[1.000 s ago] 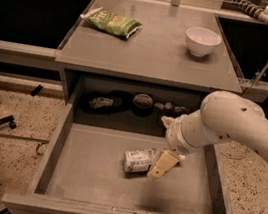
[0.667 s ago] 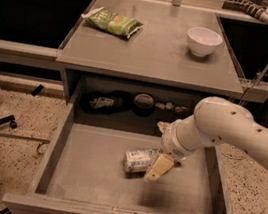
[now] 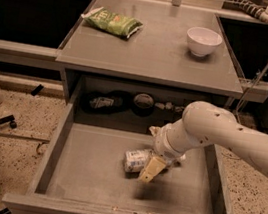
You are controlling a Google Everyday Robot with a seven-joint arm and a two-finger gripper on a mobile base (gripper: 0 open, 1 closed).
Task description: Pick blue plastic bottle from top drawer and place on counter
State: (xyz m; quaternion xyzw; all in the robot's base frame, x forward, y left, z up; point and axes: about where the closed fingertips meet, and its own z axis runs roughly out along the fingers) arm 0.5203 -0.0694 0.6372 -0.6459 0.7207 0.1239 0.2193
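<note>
Edging left, claw [image 3: 150, 169] now meets blue plastic bottle [image 3: 135, 160] in top drawer [image 3: 88, 172]; gripper still open; lift pending

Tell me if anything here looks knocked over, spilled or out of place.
Only one thing: the blue plastic bottle lies on its side, not upright, on the floor of the top drawer, right beside the gripper. The snack bag and bowl sit normally on the counter; nothing looks spilled.
</note>
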